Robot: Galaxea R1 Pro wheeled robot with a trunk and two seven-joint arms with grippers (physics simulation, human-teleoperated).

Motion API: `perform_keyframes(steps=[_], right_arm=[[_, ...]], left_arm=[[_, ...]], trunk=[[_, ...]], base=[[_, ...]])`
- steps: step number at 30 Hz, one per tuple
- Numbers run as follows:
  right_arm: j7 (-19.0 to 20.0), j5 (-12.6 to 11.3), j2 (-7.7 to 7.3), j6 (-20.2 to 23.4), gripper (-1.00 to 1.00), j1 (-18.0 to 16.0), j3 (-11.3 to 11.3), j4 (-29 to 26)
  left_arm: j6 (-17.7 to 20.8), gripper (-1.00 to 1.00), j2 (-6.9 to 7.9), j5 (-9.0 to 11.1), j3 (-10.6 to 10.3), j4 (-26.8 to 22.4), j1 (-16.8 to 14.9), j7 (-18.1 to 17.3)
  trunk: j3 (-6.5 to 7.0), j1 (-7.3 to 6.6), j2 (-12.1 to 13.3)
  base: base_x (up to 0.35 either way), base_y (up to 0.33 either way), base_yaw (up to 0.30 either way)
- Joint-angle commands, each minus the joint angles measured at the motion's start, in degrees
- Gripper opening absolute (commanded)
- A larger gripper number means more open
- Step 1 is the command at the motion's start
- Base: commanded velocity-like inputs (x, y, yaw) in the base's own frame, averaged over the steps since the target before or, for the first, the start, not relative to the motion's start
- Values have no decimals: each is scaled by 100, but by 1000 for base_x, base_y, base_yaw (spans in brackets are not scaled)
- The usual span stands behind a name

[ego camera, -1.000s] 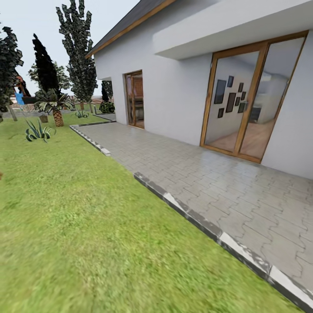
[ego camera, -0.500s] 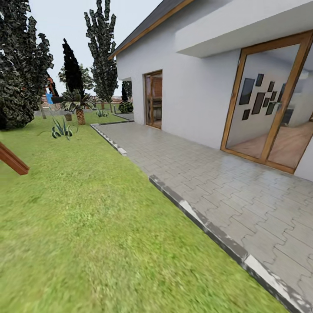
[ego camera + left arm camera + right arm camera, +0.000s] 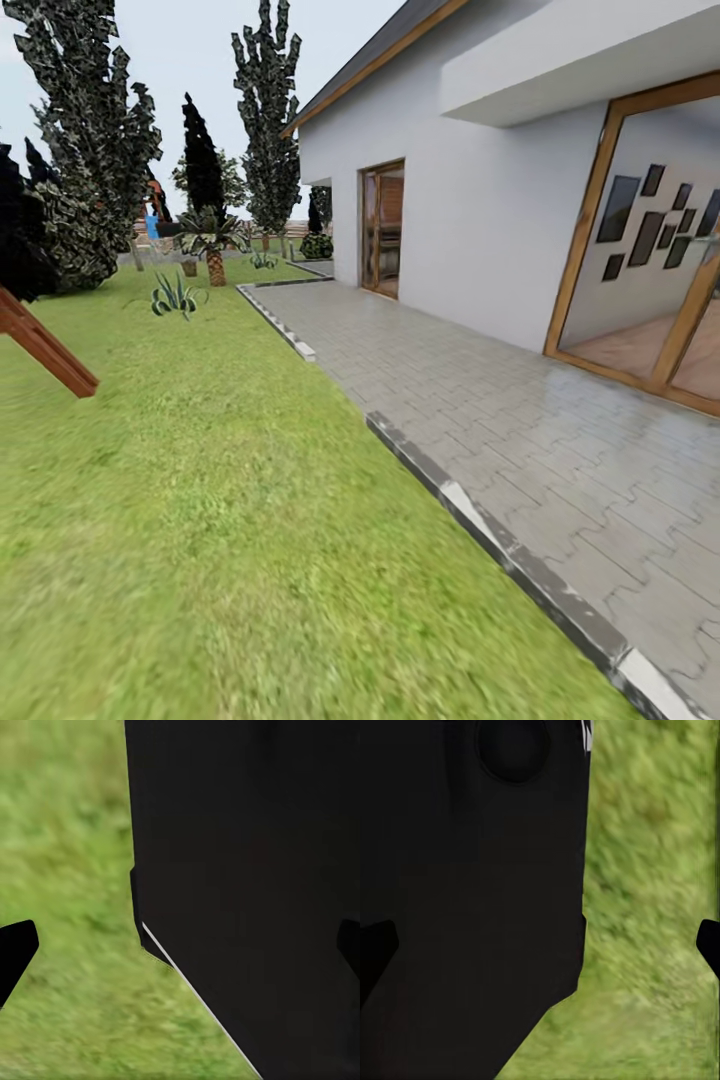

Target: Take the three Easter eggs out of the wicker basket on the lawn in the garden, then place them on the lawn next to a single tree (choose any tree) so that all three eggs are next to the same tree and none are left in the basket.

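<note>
The lawn (image 3: 200, 500) stretches ahead of me in the head view, mottled green and flat. Tall trees with dark blocky crowns stand at its far end, one at the left (image 3: 95, 140) and one nearer the house (image 3: 268, 120). The Easter eggs and the wicker basket are out of view. In the left wrist view my left gripper (image 3: 180, 952) is open, its dark fingertips (image 3: 15, 952) at the picture's edges, with grass and my own black body behind. My right gripper (image 3: 540, 952) is open too, over grass, holding nothing.
Grey paving (image 3: 560, 440) with a stone kerb (image 3: 480, 520) borders the lawn on the right, along a white house (image 3: 480, 220) with glass doors. A short palm (image 3: 213, 245), a spiky plant (image 3: 175, 297) and a black cypress (image 3: 203, 160) stand far off. A brown wooden beam (image 3: 45, 345) slants in at the left.
The whole view has swung to the left, so the house, paving and trees sit further right in the picture. The brown beam and the big left tree have come into sight.
</note>
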Motion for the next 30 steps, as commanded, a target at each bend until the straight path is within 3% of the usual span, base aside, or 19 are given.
perform_keyframes(steps=[1, 30], right_arm=[[-2, 0, -2, -2, 100, 0, 1, -3], [-3, 1, -1, -2, 100, -2, 3, -3]], left_arm=[[2, 100, 0, -3, -1, -11, 4, 2], [2, 100, 0, -3, -1, -13, 5, 2]], trunk=[[-3, 4, -1], [-3, 4, -1]], base=[[333, 0, 254], [333, 0, 258]])
